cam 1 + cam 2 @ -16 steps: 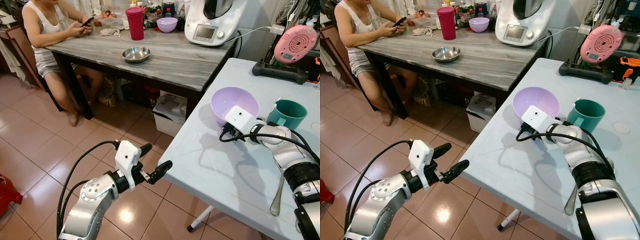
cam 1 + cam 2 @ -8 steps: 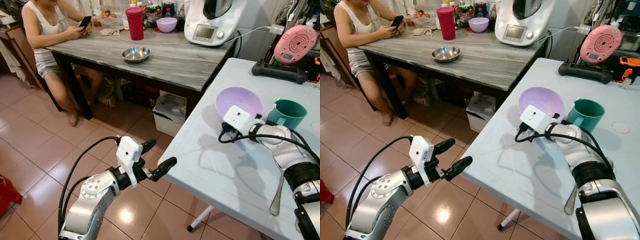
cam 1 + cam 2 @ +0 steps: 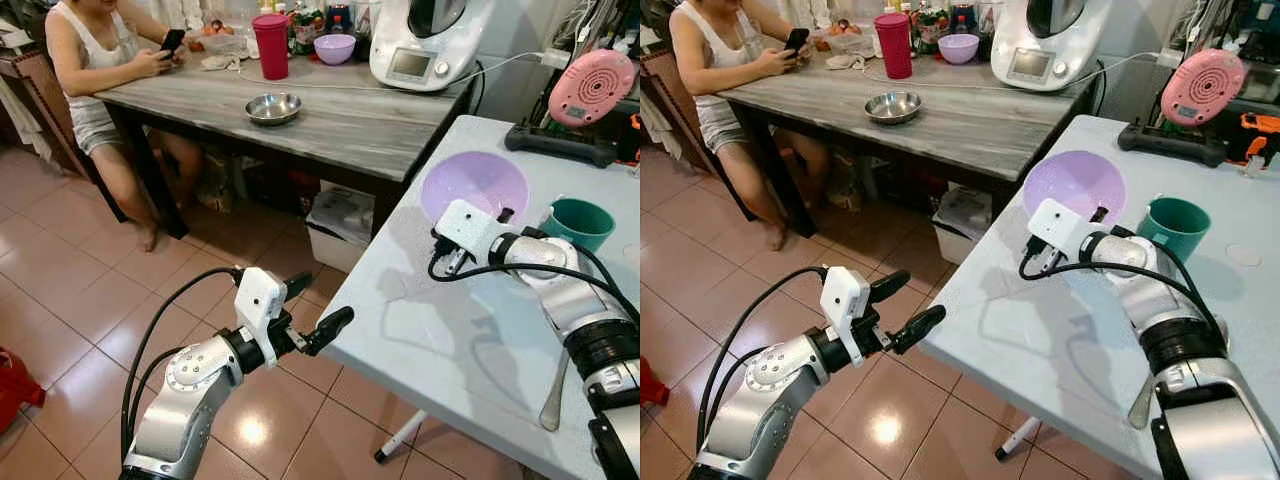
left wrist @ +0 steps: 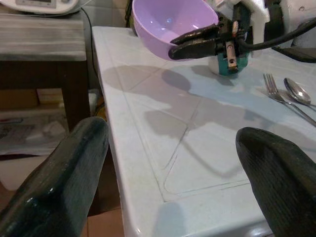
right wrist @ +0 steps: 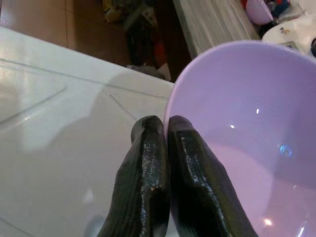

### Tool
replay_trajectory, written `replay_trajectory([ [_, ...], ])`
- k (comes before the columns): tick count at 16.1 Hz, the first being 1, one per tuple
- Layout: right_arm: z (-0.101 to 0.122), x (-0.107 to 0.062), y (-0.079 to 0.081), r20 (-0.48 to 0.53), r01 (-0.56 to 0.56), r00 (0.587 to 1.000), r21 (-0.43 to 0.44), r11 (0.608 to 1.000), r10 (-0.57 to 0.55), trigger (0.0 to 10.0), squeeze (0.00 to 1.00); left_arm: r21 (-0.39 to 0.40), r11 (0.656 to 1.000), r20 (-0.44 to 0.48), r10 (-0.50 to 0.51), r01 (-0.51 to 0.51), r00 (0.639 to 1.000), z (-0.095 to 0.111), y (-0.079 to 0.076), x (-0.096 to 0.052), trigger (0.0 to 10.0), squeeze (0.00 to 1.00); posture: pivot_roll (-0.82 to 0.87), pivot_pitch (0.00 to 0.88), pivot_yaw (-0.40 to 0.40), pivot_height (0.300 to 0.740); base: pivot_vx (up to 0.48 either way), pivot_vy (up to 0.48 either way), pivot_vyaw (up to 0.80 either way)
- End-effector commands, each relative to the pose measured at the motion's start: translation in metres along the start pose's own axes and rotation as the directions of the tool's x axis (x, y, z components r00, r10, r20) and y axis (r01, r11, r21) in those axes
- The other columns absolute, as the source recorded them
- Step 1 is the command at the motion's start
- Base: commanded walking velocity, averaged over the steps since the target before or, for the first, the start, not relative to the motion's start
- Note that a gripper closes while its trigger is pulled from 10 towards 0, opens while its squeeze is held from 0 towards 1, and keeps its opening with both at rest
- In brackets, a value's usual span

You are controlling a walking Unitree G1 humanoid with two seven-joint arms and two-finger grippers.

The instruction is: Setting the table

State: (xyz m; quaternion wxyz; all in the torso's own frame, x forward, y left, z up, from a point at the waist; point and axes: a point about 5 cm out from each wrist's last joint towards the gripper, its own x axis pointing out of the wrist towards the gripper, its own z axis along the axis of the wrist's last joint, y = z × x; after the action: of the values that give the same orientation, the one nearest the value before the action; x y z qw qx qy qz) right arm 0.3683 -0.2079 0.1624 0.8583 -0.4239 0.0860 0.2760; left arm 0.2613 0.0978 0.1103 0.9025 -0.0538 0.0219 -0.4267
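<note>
Above the white table, right gripper pinches the tilted lilac bowl.

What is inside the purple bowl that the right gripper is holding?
Nothing: the visible inside of the purple bowl is bare. One finger of the right gripper covers a strip of it.

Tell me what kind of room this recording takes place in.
Most likely a home kitchen or dining area: a wooden table carries a countertop cooking machine, a steel bowl and jars, and the white table holds a lilac bowl, teal mug and cutlery.
</note>
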Motion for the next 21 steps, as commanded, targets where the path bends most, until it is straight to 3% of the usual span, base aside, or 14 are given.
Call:
replay_trajectory([
  [1,0.011,-0.001,-0.001,0.051,0.003,0.999,0.002,1.000,-0.003,0.0,0.00,0.027,0.999,-0.017,0.023,-0.023,1.000,-0.001,0.005,-0.001,10.0,0.00,-0.29,0.000,0.071,0.740,0.000,0.000,0.00],
  [4,0.032,-0.003,0.006,0.149,0.027,0.988,0.036,0.999,-0.032,0.0,0.00,0.049,0.996,-0.022,0.074,-0.073,0.997,-0.003,0.012,-0.001,10.0,0.00,-0.29,0.000,0.071,0.740,0.000,0.000,0.00],
  [7,0.061,-0.011,0.028,0.282,0.137,0.944,0.136,0.981,-0.171,0.3,0.00,0.062,0.948,0.023,0.312,-0.313,0.950,0.006,0.037,0.002,10.0,0.00,-0.28,0.000,0.069,0.740,0.000,0.000,0.00],
  [8,0.069,-0.016,0.033,0.318,0.166,0.922,0.195,0.967,-0.222,8.1,0.00,0.063,0.932,0.041,0.355,-0.357,0.934,0.010,0.044,0.002,10.0,0.00,-0.29,0.000,0.069,0.740,0.000,0.000,0.00],
  [9,0.071,-0.017,0.034,0.327,0.172,0.916,0.209,0.963,-0.235,8.1,0.00,0.060,0.928,0.040,0.365,-0.367,0.930,0.011,0.045,0.002,10.0,0.00,-0.29,0.000,0.069,0.740,0.000,0.000,0.00],
  [10,0.080,-0.022,0.043,0.363,0.194,0.886,0.275,0.942,-0.288,10.0,0.00,0.022,0.911,0.057,0.411,-0.412,0.910,0.015,0.054,0.002,10.0,0.00,-0.29,0.000,0.070,0.740,0.000,0.000,0.00],
  [12,0.082,-0.026,0.050,0.346,0.233,0.865,0.366,0.901,-0.364,10.0,0.00,0.033,0.906,0.066,0.420,-0.423,0.905,0.019,0.058,0.002,10.0,0.00,-0.29,0.000,0.071,0.740,0.000,0.000,0.00],
  [15,0.077,-0.031,0.060,0.263,0.261,0.872,0.465,0.846,-0.413,10.0,0.00,0.041,0.896,0.069,0.439,-0.442,0.896,0.019,0.063,0.003,10.0,0.00,-0.30,0.000,0.075,0.740,0.000,0.192,-0.26],
  [21,0.075,-0.035,0.057,0.238,0.283,0.867,0.487,0.826,-0.437,10.0,0.00,0.043,0.900,0.069,0.430,-0.433,0.900,0.016,0.062,0.009,10.0,0.00,-0.31,0.000,0.077,0.740,0.000,0.332,-0.79],
])
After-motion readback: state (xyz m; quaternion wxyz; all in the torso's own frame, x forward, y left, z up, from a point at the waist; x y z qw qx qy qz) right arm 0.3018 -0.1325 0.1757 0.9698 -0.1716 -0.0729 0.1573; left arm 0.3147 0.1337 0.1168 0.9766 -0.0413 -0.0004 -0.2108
